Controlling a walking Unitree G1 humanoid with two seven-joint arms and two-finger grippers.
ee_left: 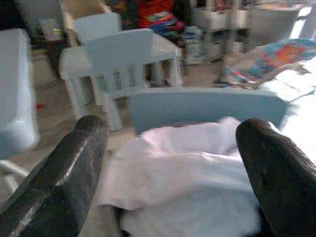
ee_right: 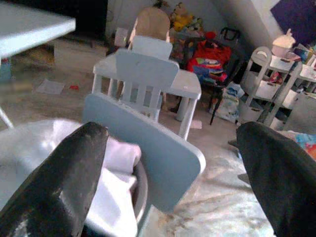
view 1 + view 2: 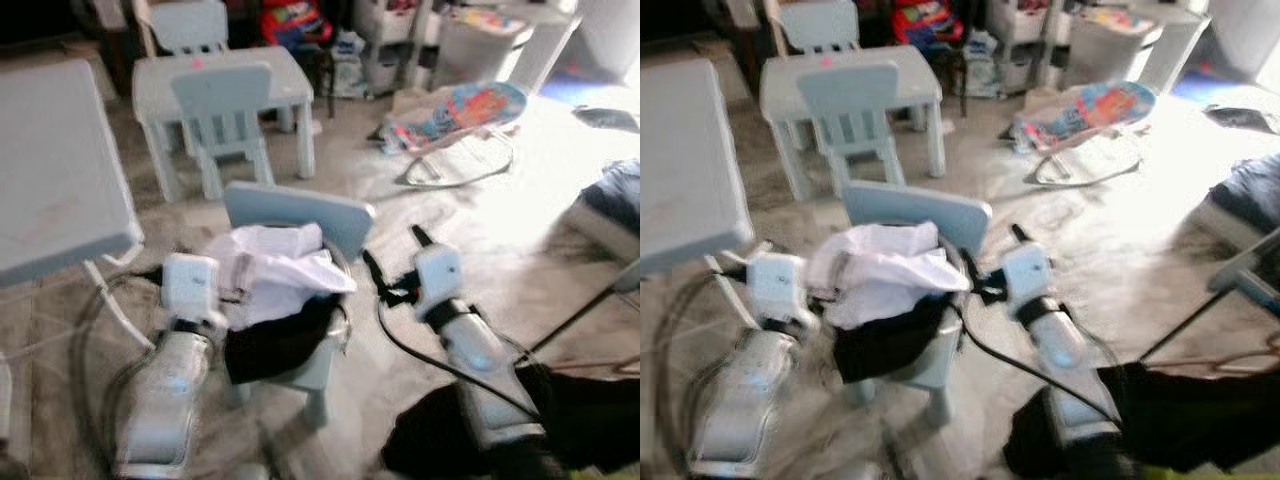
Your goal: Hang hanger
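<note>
The hanger cannot be picked out with certainty in this blurred moment. The likeliest candidate is a thin pale curve (image 3: 1240,358) lying on a dark garment (image 3: 590,410) heaped on the floor at the robot's right. If that is it, it lies flat with its long axis running roughly side to side before the robot. Which way its hook points is too faint to tell. A slanted dark pole (image 3: 580,320) rises beside the heap, possibly part of a rack where the hanger belongs, though that is a guess.

Both arms reach forward on either side of a small pale-blue child's chair (image 3: 300,210), whose seat carries a basket (image 2: 140,192) heaped with white cloth (image 3: 280,265) over black cloth (image 3: 280,345). The left tool (image 3: 192,282) hovers just beside the laundry with its fingers (image 1: 64,173) wide apart and nothing between them, aimed over the white cloth at the chair back. The right tool (image 3: 393,255) sits near the chair's other side, also spread and empty, its fingers (image 2: 64,173) framing the chair back and the room beyond.

The flanking pose looks like a search of the laundry pile, not a grasp under way, and neither tool touches cloth. The basket sits on the chair, probably to bring the washing within reach of the arms.

A large pale surface (image 3: 50,170) stands at the robot's left, and a children's table (image 3: 220,80) with matching chairs and a baby bouncer (image 3: 460,110) lie well beyond.
</note>
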